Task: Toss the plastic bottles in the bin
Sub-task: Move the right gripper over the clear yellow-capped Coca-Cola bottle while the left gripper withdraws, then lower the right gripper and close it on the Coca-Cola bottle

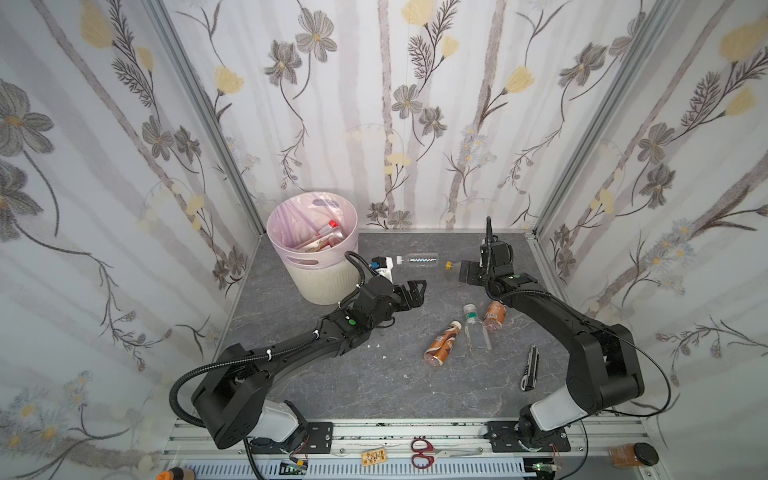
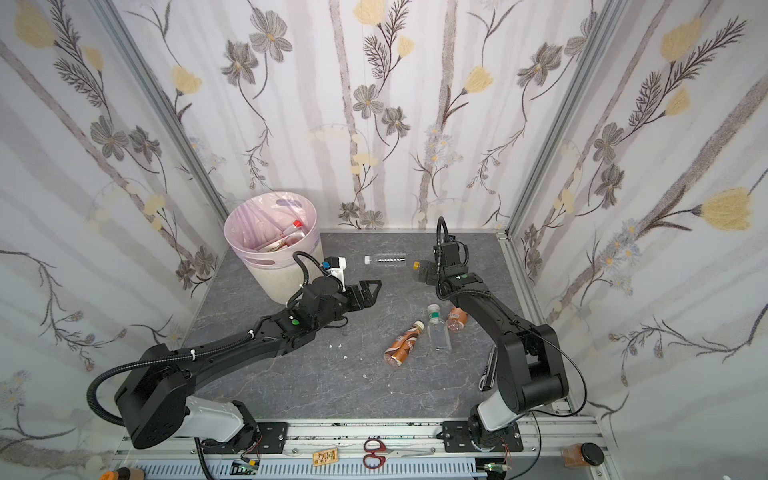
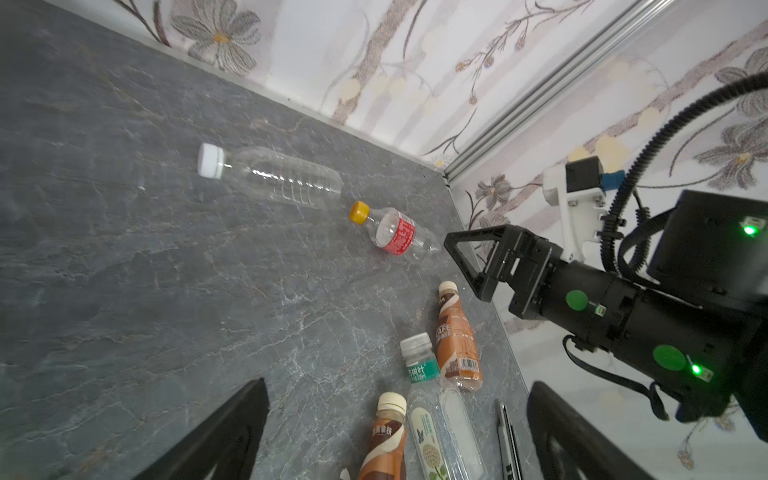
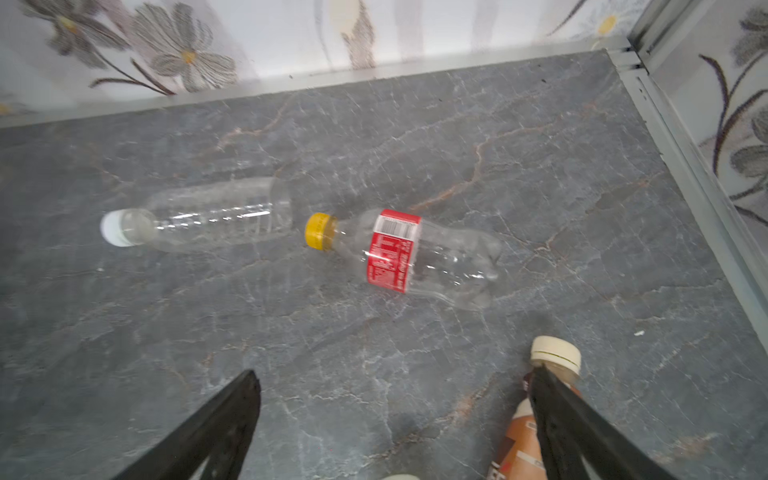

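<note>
Left pincer (image 1: 414, 293): spread, empty. Right pincer (image 1: 467, 272): spread, empty, near yellow-capped bottle (image 4: 399, 253). Bin (image 1: 316, 286): several bottles (image 1: 323, 242) inside.

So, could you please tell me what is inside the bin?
The bin holds a pink bag liner, a red-capped bottle and other discarded bottles. How many lie beneath is hidden by the pile and the bin's wall.

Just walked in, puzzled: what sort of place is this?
Probably a robot test booth, not a home: two black arms bolted to an aluminium rail, floral-papered panels boxing in a small tabletop, and bottles strewn near a bin.
</note>
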